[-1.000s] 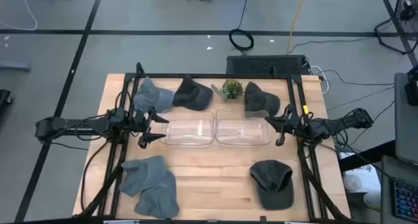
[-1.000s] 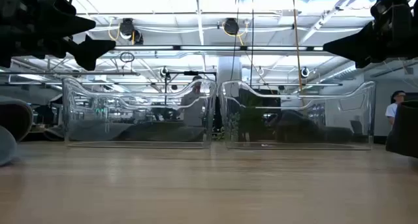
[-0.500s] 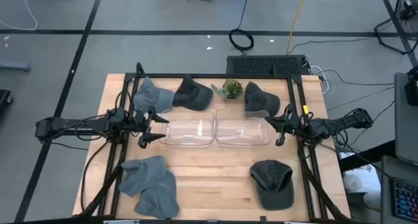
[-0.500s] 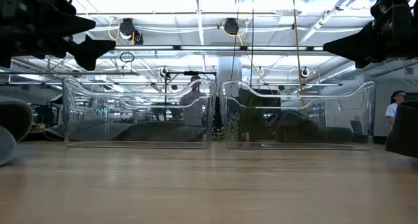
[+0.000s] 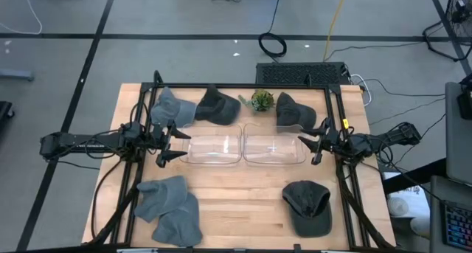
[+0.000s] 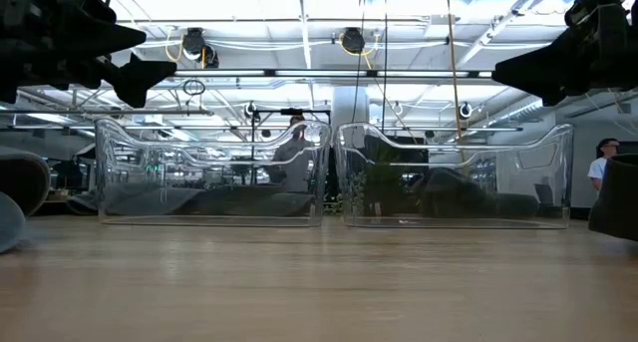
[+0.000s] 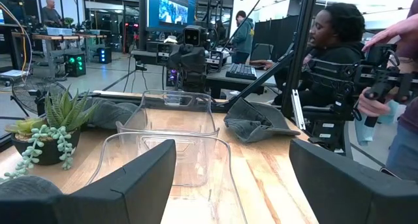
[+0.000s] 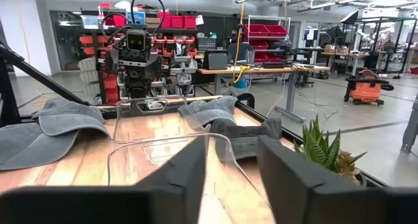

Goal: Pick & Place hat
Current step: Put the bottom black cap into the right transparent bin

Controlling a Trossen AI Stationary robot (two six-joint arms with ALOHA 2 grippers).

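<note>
Hats lie at the table's corners. At the near edge, a dark cap (image 5: 307, 206) is on the right and a pile of grey hats (image 5: 169, 207) on the left. In the middle two clear plastic bins (image 5: 214, 149) (image 5: 273, 147) stand side by side. The left gripper (image 5: 167, 143) hovers beside the left bin, fingers spread wide and empty. The right gripper (image 5: 313, 144) hovers beside the right bin, fingers partly apart, holding nothing. At the far edge lie three more caps (image 5: 174, 106) (image 5: 220, 105) (image 5: 294, 111) and a small potted succulent (image 5: 261, 100).
</note>
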